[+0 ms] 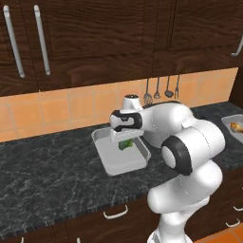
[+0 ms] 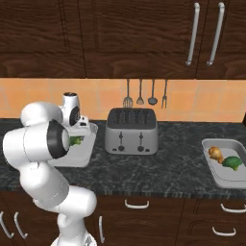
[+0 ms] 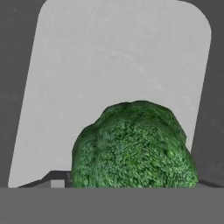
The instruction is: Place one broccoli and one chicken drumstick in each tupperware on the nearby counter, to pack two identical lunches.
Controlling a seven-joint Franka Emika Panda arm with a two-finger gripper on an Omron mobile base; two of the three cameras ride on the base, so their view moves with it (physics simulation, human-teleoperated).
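Now, broccoli [image 3: 133, 146] gripped in hand [image 1: 125, 142], crown facing camera, above grey tupperware [image 1: 110, 162] on counter [image 1: 42, 171]

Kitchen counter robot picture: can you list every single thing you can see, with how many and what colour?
counter: one, black-and-grey marbled, along the wall over dark wood drawers
tupperware: two, grey; one under the gripper, one at the counter's far right
broccoli: two, green; one between the gripper's fingers over the near tupperware, one lying in the far one
chicken drumstick: one, golden brown, in the far tupperware beside its broccoli
toaster: one, silver, between the tupperware
hanging utensils: four, dark metal, on the orange tiled wall
upper cabinets: dark wood, long silver handles
gripper: one, white with dark tips, on the broccoli
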